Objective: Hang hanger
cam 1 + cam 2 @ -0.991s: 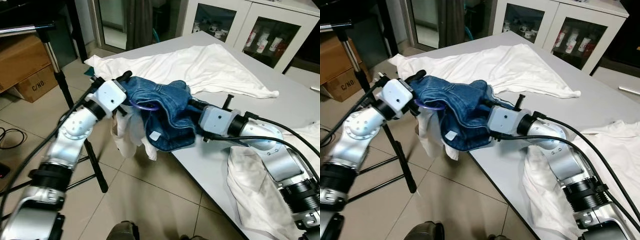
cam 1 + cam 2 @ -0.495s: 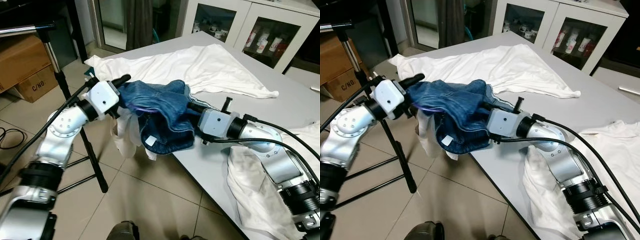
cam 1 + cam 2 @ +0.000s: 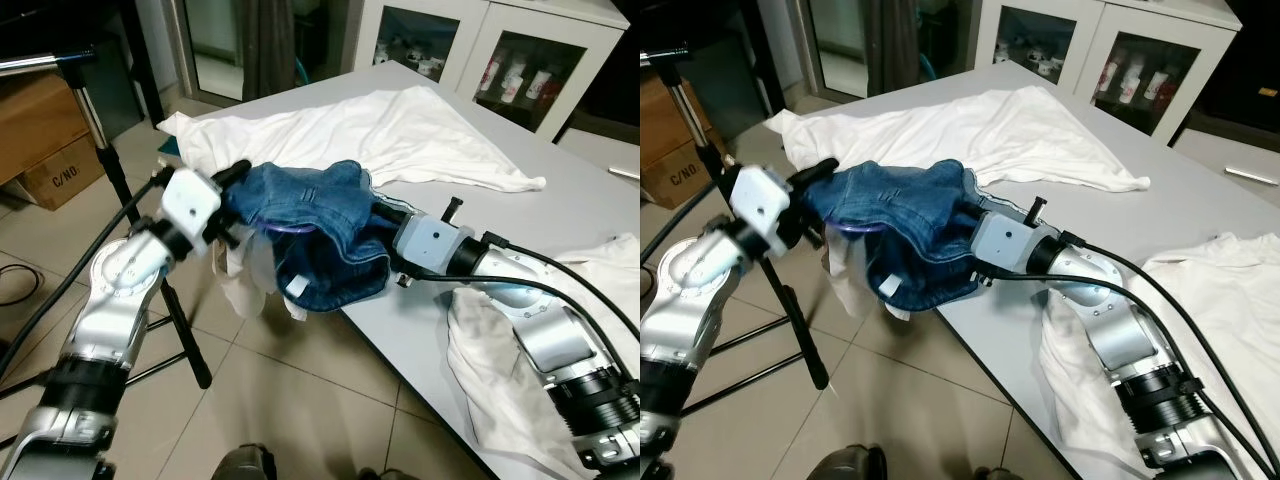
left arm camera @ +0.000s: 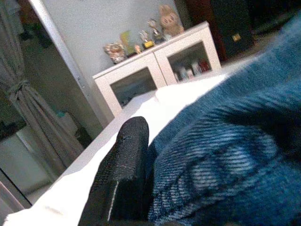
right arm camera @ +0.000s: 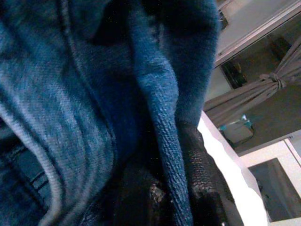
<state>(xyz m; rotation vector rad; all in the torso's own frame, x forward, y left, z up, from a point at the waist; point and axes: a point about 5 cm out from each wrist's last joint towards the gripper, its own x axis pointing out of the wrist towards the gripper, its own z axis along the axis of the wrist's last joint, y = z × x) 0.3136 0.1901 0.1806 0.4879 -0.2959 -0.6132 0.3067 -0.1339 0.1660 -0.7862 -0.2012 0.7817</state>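
While both arms are suspending the denim garment [image 3: 315,215] off the table [image 3: 560,215] edge, we are seeing the right gripper [image 5: 181,188] pinching its seam; the left gripper [image 3: 232,175] is touching it, grip indeterminate. A purple hanger [image 3: 290,230] curve is showing beneath.

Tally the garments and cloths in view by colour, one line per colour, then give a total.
Blue: 1, the denim garment held up between the left tool and right tool at the table edge.
White: 3, the large sheet spread on the table, the cloth hanging under the denim, and the cloth lying on the table by the right arm.
Total: 4
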